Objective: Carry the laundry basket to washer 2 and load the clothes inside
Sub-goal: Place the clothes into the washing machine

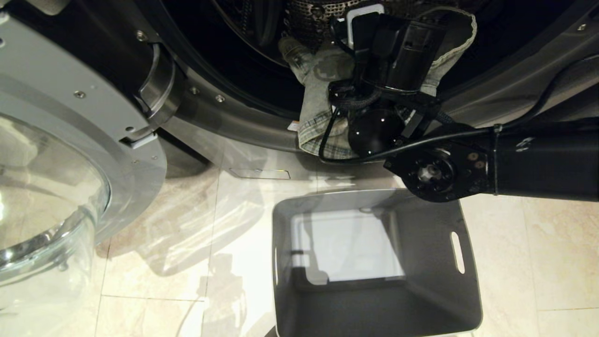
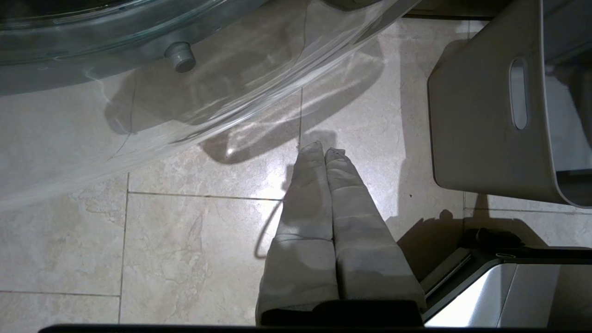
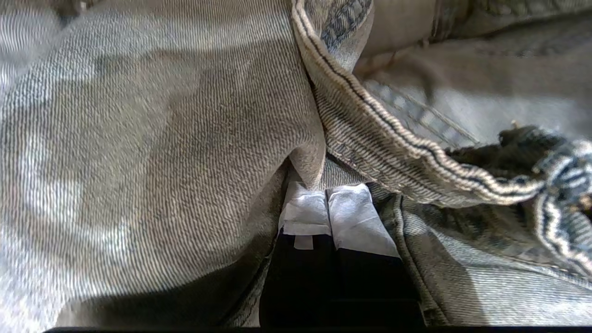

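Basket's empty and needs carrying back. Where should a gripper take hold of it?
By a slot handle in a side wall of the laundry basket, from above: it stands upright and open, and the rim above the slot is thin enough for jaws to pinch.

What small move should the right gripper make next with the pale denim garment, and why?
Probably push further into the drum, then let go. The right gripper is shut on the pale denim garment, which hangs over the lip of the dark grey washer, partly outside. The grey plastic laundry basket below is already empty.
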Tool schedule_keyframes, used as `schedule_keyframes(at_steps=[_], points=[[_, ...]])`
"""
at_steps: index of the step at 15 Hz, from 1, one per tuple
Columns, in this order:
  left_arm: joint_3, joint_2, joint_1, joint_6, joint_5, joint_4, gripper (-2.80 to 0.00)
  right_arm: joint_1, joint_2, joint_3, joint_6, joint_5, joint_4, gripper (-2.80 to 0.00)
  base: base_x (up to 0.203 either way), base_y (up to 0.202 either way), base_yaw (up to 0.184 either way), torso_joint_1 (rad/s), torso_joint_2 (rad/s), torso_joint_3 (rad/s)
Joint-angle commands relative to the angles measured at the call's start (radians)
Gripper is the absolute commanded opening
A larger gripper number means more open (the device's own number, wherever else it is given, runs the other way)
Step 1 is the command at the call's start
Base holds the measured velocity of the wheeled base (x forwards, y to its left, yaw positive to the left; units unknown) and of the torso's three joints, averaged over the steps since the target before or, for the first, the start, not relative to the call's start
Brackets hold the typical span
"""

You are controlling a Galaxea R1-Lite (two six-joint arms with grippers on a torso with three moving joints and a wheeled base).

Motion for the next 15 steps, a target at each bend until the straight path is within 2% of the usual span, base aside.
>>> schedule_keyframes(at_steps=[1, 4, 6, 7, 9, 10, 13, 15], points=[[0.0, 0.001, 0.0, 0.0, 0.0, 0.0, -2.8, -0.011, 0.078, -0.06, -0.027, -0.004, -0.04, -2.8, 0.0, 0.0, 0.0, 0.0, 0.0, 0.0], [0.0, 0.001, 0.0, 0.0, 0.0, 0.0, -2.8, -0.02, 0.104, -0.072, -0.094, 0.003, -0.237, -2.8, 0.0, 0.0, 0.0, 0.0, 0.0, 0.0], [0.0, 0.001, 0.0, 0.0, 0.0, 0.0, -2.8, -0.02, 0.112, -0.072, -0.198, 0.038, -0.451, -2.8, 0.0, 0.0, 0.0, 0.0, 0.0, 0.0], [0.0, 0.001, 0.0, 0.0, 0.0, 0.0, -2.8, -0.02, 0.114, -0.072, -0.285, 0.101, -0.574, -2.8, 0.0, 0.0, 0.0, 0.0, 0.0, 0.0], [0.0, 0.001, 0.0, 0.0, 0.0, 0.0, -2.8, -0.02, 0.11, -0.073, -0.432, 0.291, -0.739, -2.8, 0.0, 0.0, 0.0, 0.0, 0.0, 0.0], [0.0, 0.001, 0.0, 0.0, 0.0, 0.0, -2.8, -0.02, 0.099, -0.074, -0.462, 0.345, -0.775, -2.8, 0.0, 0.0, 0.0, 0.0, 0.0, 0.0], [0.0, 0.001, 0.0, 0.0, 0.0, 0.0, -2.8, -0.019, 0.059, -0.075, -0.462, 0.367, -0.782, -2.8, 0.0, 0.0, 0.0, 0.0, 0.0, 0.0], [0.0, 0.001, 0.0, 0.0, 0.0, 0.0, -2.8, -0.017, 0.033, -0.076, -0.458, 0.411, -0.802, -2.8, 0.0, 0.0, 0.0, 0.0, 0.0, 0.0]])
